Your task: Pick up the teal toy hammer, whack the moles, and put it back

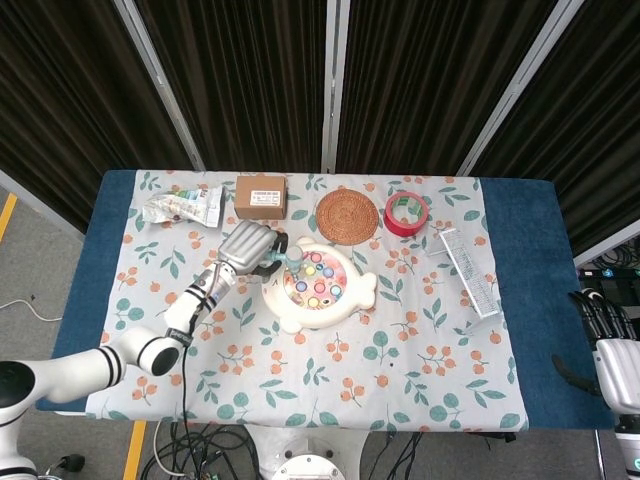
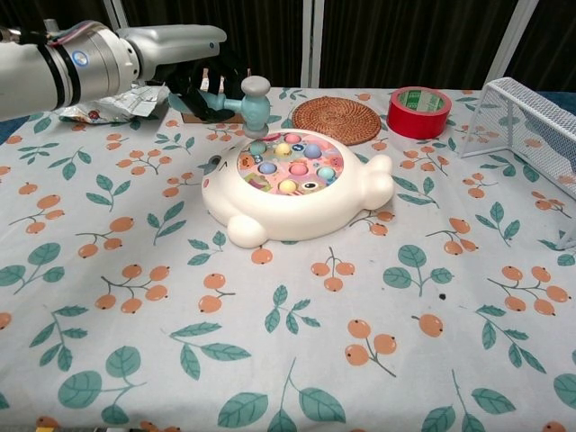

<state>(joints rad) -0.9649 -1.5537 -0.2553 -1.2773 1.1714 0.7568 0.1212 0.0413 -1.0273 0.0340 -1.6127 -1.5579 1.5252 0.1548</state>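
My left hand [image 2: 193, 79] [image 1: 246, 247] grips the handle of the teal toy hammer [image 2: 251, 103]. Its head [image 1: 292, 260] hangs just above the far left rim of the cream whack-a-mole toy [image 2: 297, 184] [image 1: 318, 287], close over the coloured moles [image 2: 290, 162]. The toy stands near the middle of the table. My right hand [image 1: 612, 345] hangs off the table's right edge, low in the head view, holding nothing, fingers slightly spread. The chest view does not show it.
Behind the toy lie a woven coaster [image 2: 336, 118], a red tape roll [image 2: 418, 112] and a brown box [image 1: 261, 196]. A snack packet [image 1: 180, 208] lies at the far left. A wire mesh basket [image 2: 537, 118] stands on the right.
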